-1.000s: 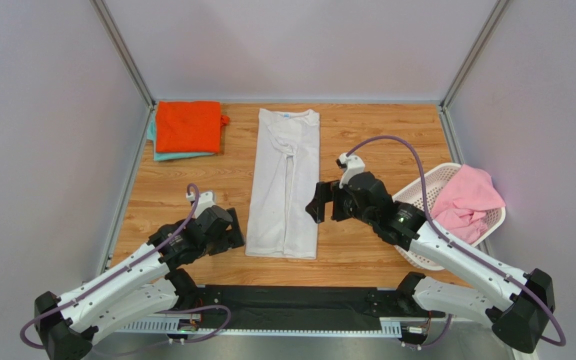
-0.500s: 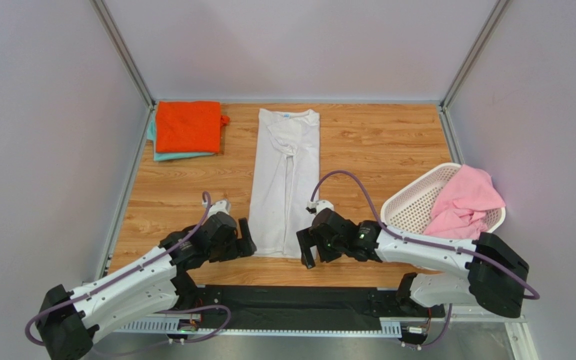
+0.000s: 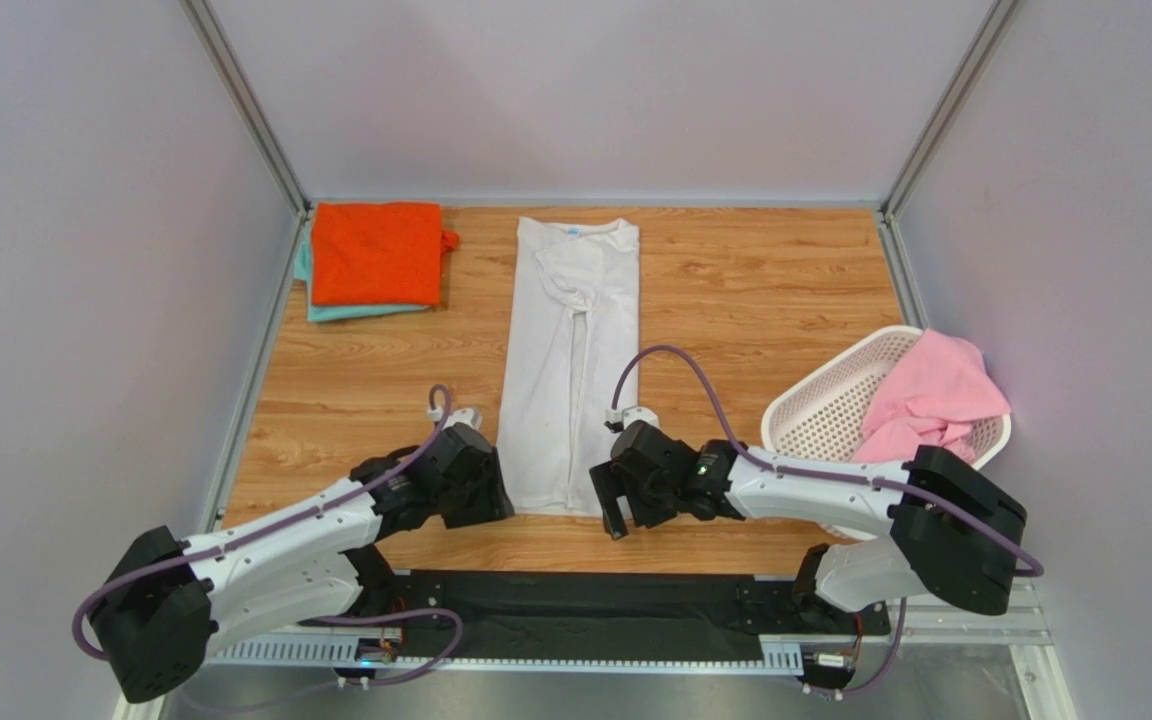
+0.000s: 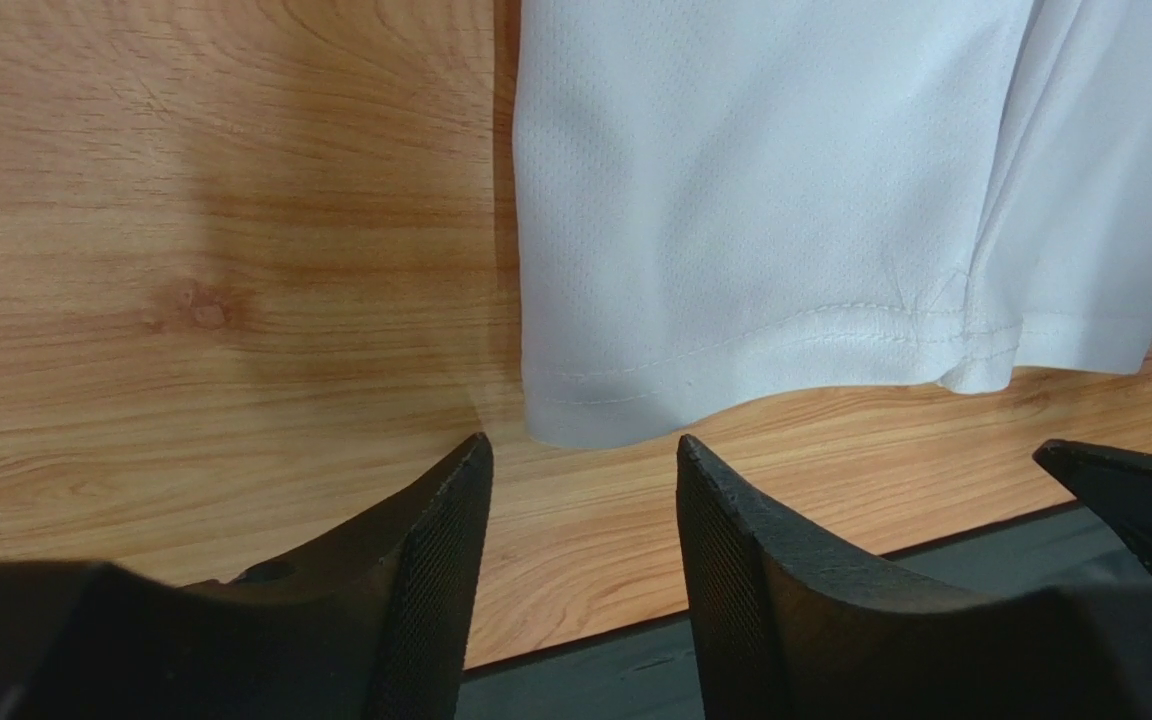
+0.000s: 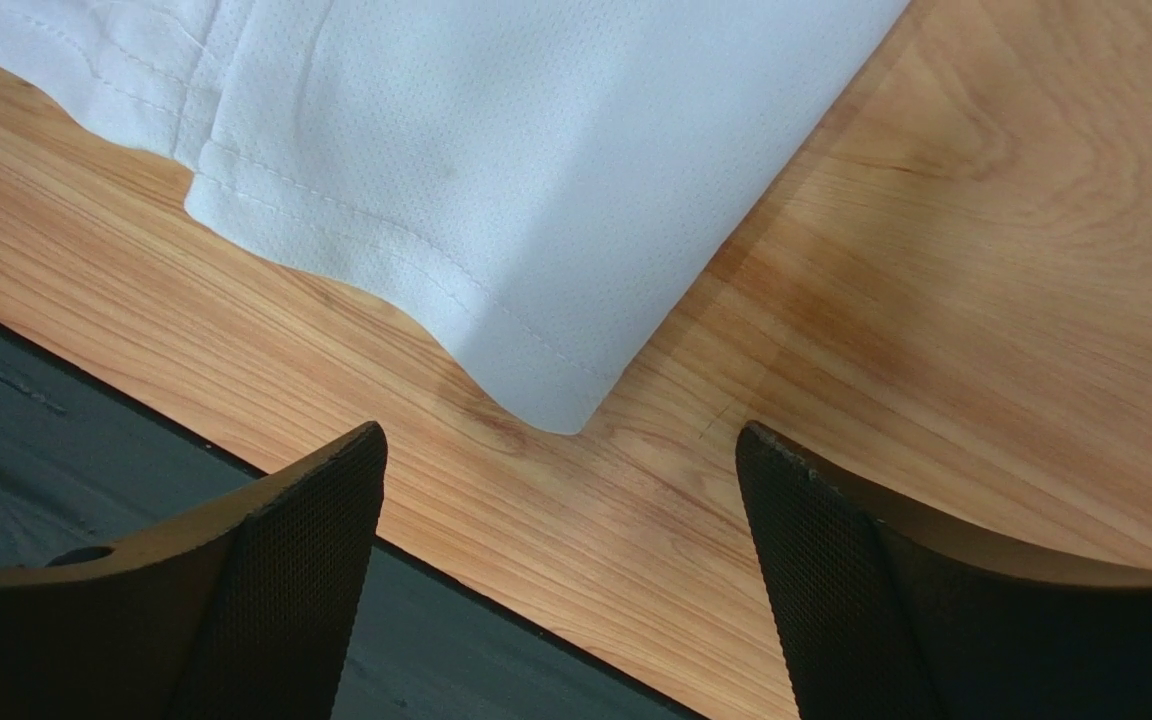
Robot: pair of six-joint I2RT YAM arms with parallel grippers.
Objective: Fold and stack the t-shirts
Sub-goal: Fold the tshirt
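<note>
Low over the bench (image 4: 207, 225): left jaws narrowly apart, empty, a hem corner of the white t-shirt (image 4: 778, 195) just beyond the tips. Right jaws wide apart, empty, the other hem corner just ahead, midway between them. Orange t-shirt (image 3: 375, 252) folded, far beyond left jaws.

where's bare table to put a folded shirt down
Widest free patch: bare table between the white t-shirt and the laundry basket, toward the back wall. A smaller one lies on the left, nearer than the orange t-shirt. Crowded: the near edge, where the left gripper and right gripper flank the white hem.
</note>
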